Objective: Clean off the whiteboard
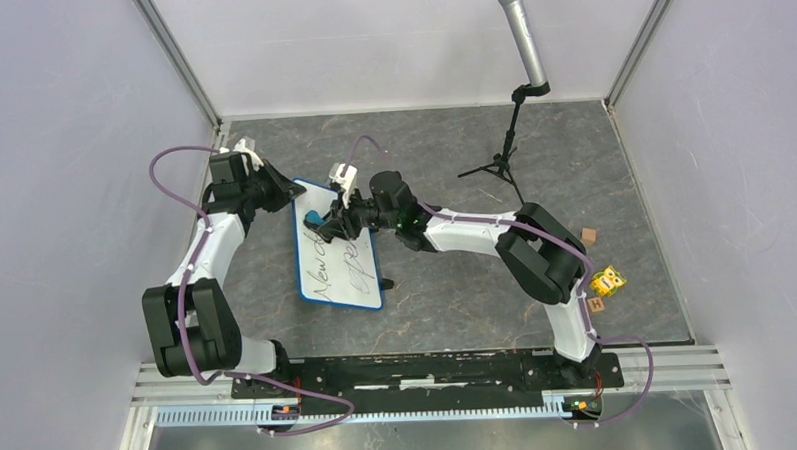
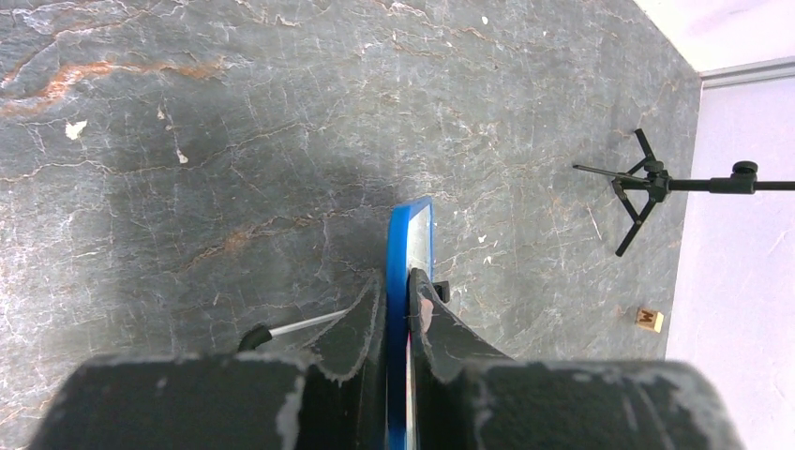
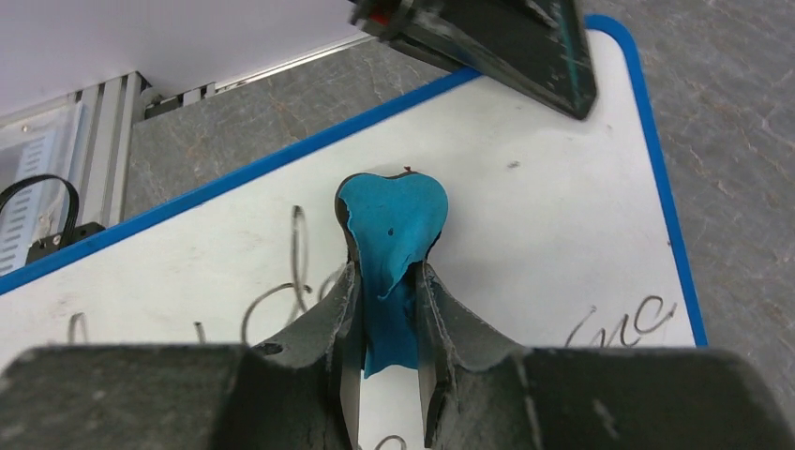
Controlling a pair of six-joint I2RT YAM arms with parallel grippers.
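Blue-rimmed whiteboard [image 1: 341, 279] reads "New"; left gripper [image 2: 398, 281] pinches its rim, right gripper [image 3: 386, 269] clamps eraser [image 3: 394, 220].

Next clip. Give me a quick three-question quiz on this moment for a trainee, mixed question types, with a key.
1. True or false: the left gripper is shut on the rim of the whiteboard.
2. What does the right gripper hold? A) a marker B) the blue eraser C) nothing
3. Fill in: the whiteboard's face bears black ____.
Key: 1 true; 2 B; 3 handwriting.
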